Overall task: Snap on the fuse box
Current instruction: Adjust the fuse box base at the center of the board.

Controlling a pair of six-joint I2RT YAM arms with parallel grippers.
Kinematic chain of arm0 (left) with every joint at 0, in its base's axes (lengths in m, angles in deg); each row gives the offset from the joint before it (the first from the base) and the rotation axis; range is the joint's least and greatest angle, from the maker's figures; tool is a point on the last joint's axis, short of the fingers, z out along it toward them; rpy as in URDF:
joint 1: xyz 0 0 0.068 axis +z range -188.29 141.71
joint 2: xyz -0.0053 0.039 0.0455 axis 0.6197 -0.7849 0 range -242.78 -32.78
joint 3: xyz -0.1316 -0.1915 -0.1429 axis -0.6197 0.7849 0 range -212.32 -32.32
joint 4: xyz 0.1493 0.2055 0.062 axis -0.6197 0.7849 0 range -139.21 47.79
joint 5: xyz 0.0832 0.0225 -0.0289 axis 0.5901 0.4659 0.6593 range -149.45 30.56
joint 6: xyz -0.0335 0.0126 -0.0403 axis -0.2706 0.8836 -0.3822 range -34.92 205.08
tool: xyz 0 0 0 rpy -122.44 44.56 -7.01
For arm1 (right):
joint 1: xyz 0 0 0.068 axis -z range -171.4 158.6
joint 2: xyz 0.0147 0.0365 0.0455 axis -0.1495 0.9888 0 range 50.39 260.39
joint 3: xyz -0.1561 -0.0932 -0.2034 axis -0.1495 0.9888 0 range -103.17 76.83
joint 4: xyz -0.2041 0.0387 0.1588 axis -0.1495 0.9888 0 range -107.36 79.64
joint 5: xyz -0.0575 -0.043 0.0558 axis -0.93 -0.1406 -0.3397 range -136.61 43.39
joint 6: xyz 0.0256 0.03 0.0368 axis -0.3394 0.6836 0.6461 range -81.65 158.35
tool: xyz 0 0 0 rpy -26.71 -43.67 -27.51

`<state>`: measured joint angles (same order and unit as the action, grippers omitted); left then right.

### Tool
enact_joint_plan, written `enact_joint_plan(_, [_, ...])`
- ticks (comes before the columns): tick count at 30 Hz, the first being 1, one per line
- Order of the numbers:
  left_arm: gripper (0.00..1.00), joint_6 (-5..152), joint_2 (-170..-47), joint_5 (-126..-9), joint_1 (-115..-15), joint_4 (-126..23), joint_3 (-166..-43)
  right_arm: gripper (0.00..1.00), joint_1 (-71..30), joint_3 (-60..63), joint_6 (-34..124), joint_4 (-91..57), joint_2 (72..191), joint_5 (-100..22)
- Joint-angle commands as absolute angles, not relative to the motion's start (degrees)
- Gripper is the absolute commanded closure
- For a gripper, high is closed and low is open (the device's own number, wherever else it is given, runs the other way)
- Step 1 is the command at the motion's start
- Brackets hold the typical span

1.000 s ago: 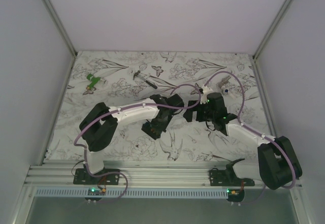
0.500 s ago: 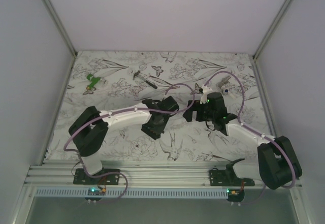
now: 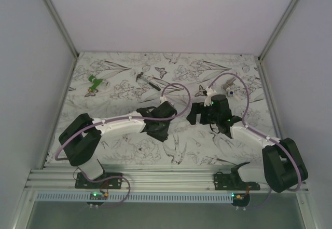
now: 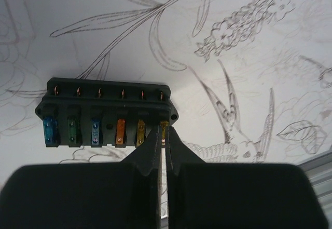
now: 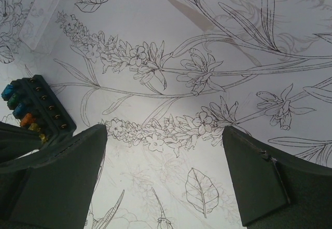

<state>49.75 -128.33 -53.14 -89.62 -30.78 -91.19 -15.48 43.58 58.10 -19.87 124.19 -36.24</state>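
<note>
The left jaws, clenched empty, rest at one end of the fuse box (image 4: 106,117), so a push may skew it. The right jaws stand released beside it

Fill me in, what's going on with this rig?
The left gripper is shut, its tips right at one end of the fuse box. Whether it pinches anything there is unclear. The box lies on the table with its coloured fuses exposed and no cover on it. The right gripper hangs open beside the box, holding nothing.
</note>
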Motion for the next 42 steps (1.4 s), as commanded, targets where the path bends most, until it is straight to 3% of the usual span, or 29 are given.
enact_joint_plan(1, [1.00, 47.6, -139.5, -54.0, -90.5, -23.9, -80.2, 0.00, -14.9, 43.8, 57.9, -22.1, 124.9, -35.7])
enact_joint_plan(8, [1.00, 49.5, -134.2, -52.5, -90.5, -17.5, -93.7, 0.00, -14.9, 44.0, 58.0, -22.1, 124.1, -35.5])
enact_joint_plan(12, [0.88, 49.7, -132.9, -52.3, -90.5, -15.5, -99.1, 0.00, -14.9, 44.1, 58.1, -22.1, 123.9, -35.1])
enact_joint_plan(26, [0.80, 50.6, -133.6, -53.4, -90.4, -12.5, -104.0, 0.00, -14.9, 44.3, 58.2, -22.4, 124.1, -34.6])
enact_joint_plan(42, [1.00, 51.2, -137.3, -56.0, -90.4, -12.3, -105.1, 0.00, -14.9, 44.3, 58.1, -22.5, 124.6, -34.3])
